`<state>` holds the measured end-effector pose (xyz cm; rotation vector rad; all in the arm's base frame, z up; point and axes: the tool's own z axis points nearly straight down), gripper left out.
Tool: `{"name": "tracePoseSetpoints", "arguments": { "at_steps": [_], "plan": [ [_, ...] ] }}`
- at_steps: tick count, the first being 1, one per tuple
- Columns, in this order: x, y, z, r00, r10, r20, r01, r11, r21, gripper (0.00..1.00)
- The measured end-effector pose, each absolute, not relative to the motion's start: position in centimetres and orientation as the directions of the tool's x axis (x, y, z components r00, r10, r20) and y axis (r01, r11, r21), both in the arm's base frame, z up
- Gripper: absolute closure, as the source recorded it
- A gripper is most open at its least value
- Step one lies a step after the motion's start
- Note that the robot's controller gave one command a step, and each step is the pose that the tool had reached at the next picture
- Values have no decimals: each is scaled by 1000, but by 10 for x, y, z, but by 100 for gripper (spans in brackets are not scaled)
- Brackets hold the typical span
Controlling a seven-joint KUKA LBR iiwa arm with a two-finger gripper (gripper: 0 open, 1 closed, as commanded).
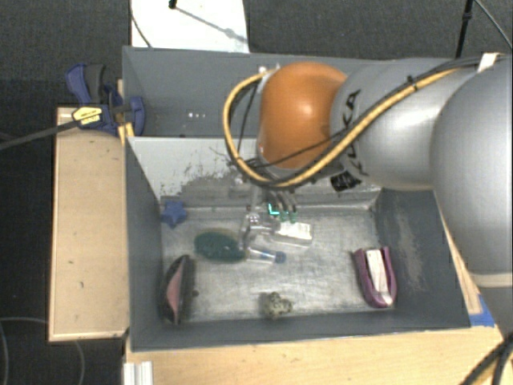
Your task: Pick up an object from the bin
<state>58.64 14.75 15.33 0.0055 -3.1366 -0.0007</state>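
Clear blue-capped tube [267, 255] lies beside a smooth teal oval [218, 247].

My wrist cover [300, 115] is glossy orange plastic that catches the light, and my arm [417, 127] behind it is smooth silver-grey with a soft sheen. The bin [321, 283] below me is matt grey metal, its floor scuffed and streaked pale. In it the dark teal lump [218, 247] looks dull, the small tube [268, 255] clear plastic, the purple-and-white packet [375, 277] shiny, the speckled lump [276, 304] rough like stone
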Motion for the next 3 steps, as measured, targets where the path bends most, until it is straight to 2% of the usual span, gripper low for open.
{"name": "tracePoseSetpoints", "arguments": {
  "at_steps": [1,2,3],
  "plan": [
    [572,150,72,-985,-171,-3,-171,985,2,0],
    [574,150,75,-986,-167,-10,-167,986,2,100],
    [560,152,216,-986,-166,-10,-166,986,1,100]
  ]
}}
